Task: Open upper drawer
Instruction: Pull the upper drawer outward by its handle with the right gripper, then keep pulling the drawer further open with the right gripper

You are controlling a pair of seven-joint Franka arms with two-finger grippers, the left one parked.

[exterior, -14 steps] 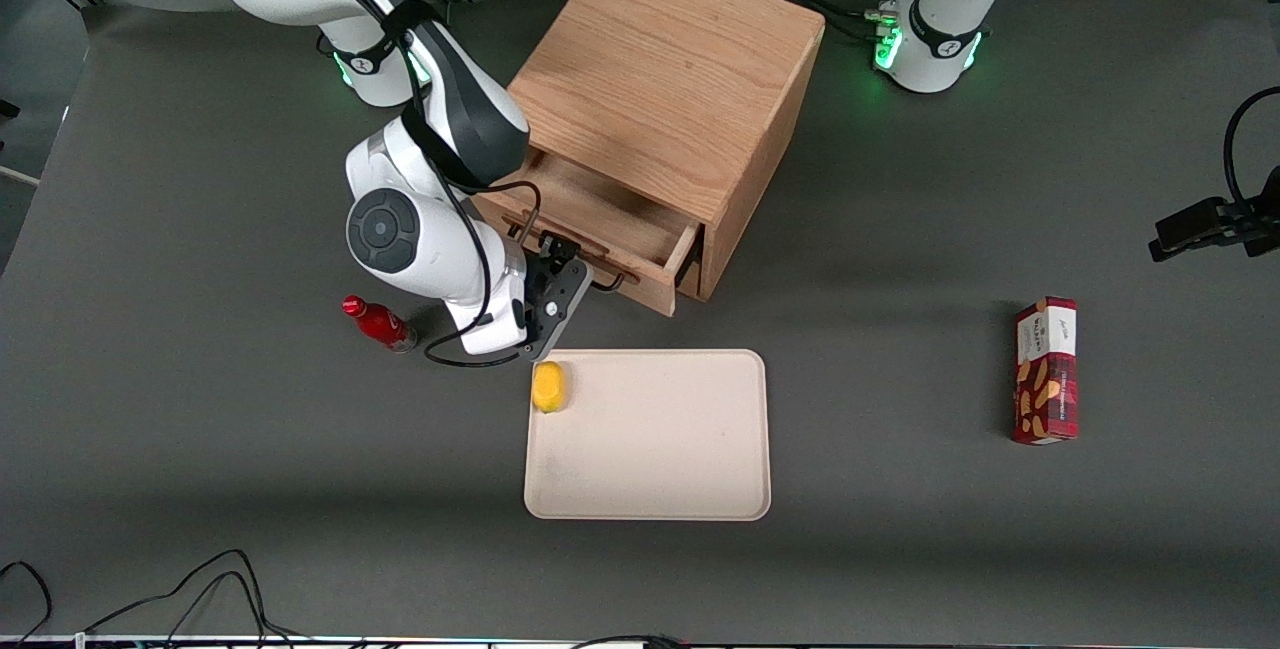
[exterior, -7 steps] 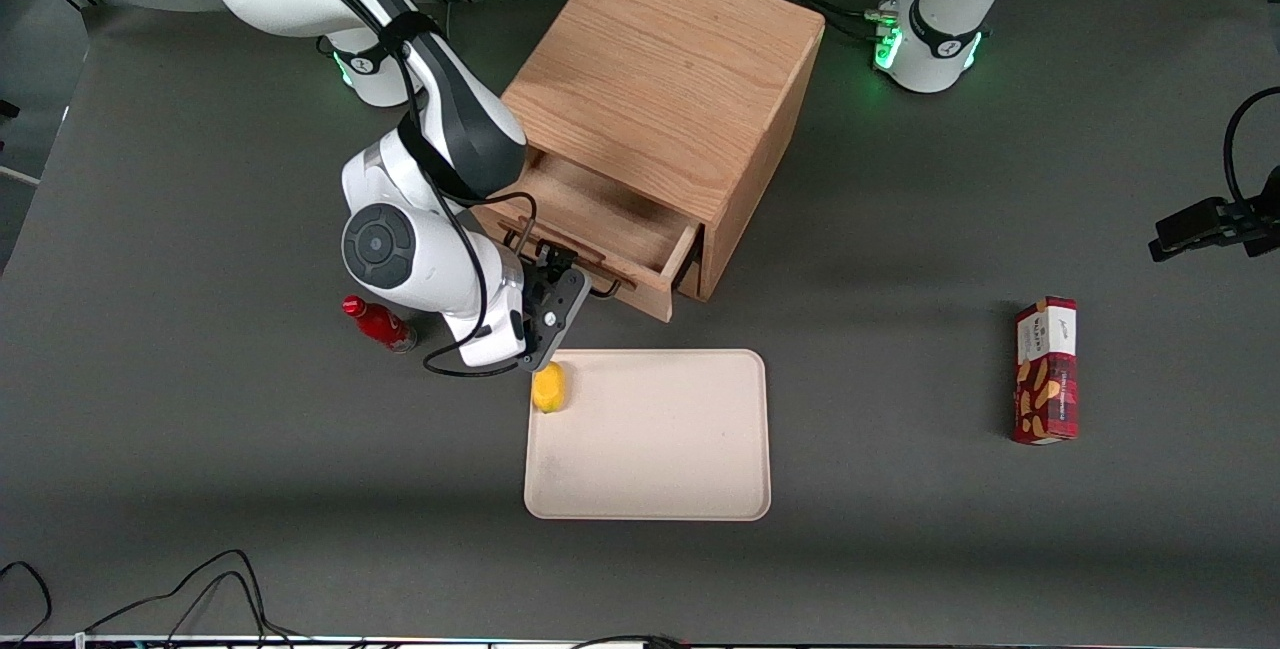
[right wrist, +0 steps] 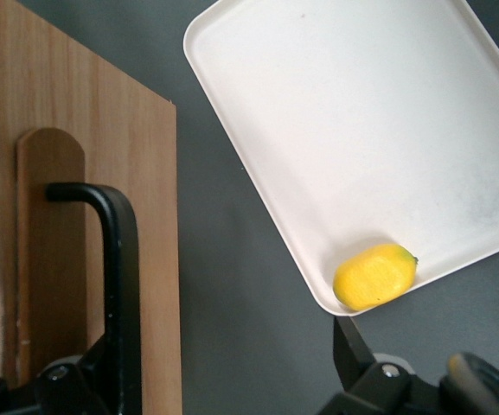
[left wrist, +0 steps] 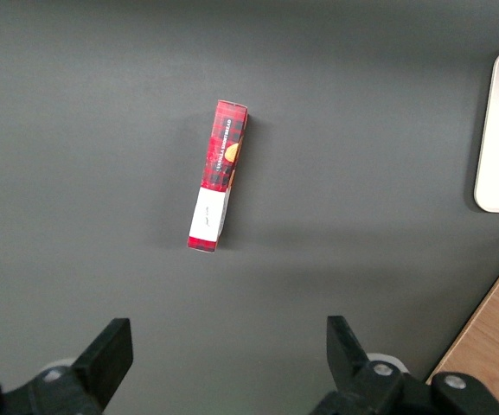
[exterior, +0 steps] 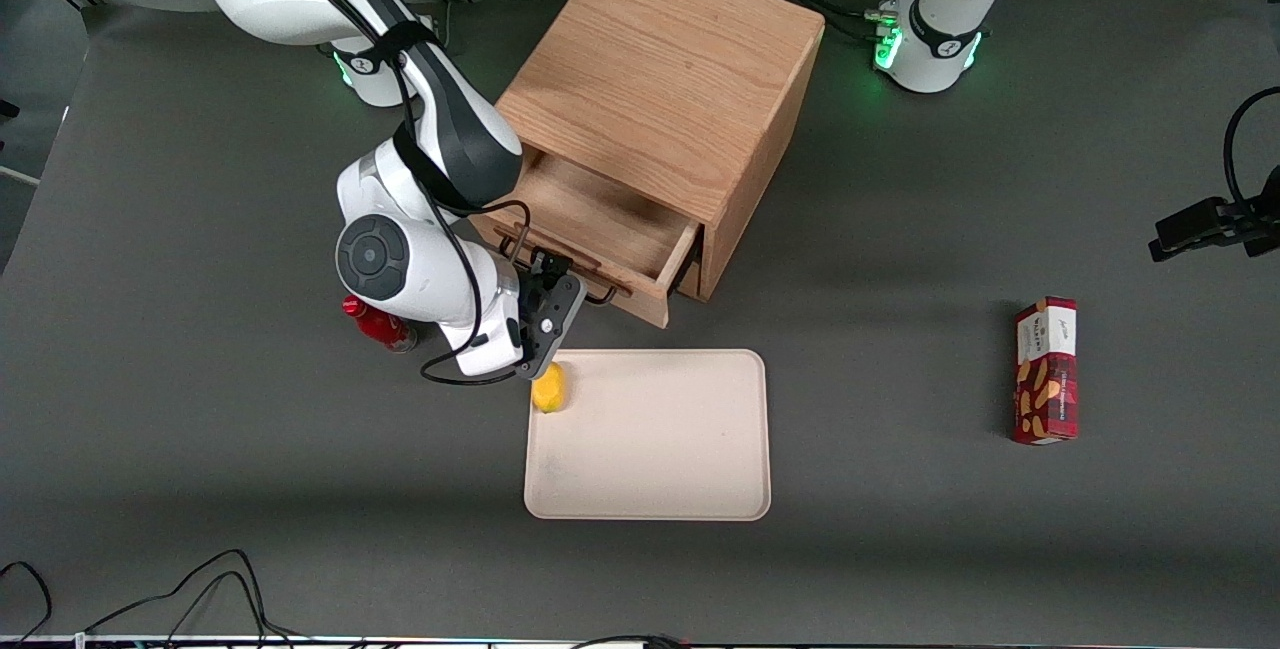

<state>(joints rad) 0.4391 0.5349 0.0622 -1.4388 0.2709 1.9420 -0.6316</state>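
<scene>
Your end effector (exterior: 548, 269) hooks the drawer's (exterior: 600, 229) handle (right wrist: 115, 285), seemingly open around it, because pulling slides it out.

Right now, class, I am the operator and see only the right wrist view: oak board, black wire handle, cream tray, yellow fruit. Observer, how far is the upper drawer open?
Observer: The light oak upper drawer stands partly out of the cube-shaped wooden cabinet, its inside floor showing.
Operator: What is beside my arm?
Observer: With the open hand straddling the long black wire handle, a small red bottle stands close beside the working arm.
Operator: Anything else?
Observer: A red patterned carton lies toward the parked arm's end of the table.
</scene>
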